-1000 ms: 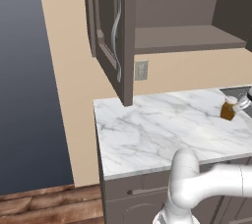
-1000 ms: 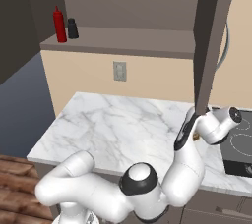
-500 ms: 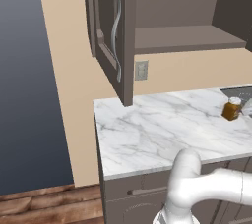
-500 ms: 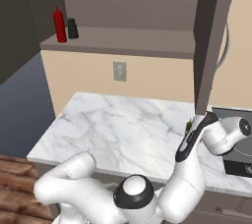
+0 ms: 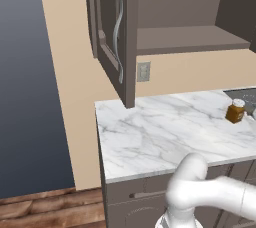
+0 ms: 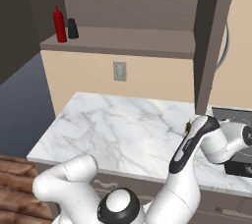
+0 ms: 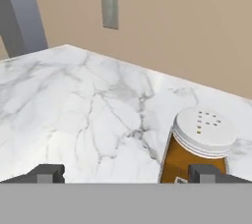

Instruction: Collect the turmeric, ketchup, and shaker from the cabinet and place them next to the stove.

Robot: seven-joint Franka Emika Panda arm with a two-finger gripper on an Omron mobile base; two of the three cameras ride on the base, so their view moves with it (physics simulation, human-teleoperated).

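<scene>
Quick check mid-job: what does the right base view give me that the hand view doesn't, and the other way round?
The right base view gives the ketchup and a small dark shaker side by side on the cabinet shelf, plus the stove corner.

The hand view gives the turmeric close up, upright on the marble by the right finger tip, and the open gripper, holding nothing.

Both give the white marble counter and the wall outlet.
</scene>
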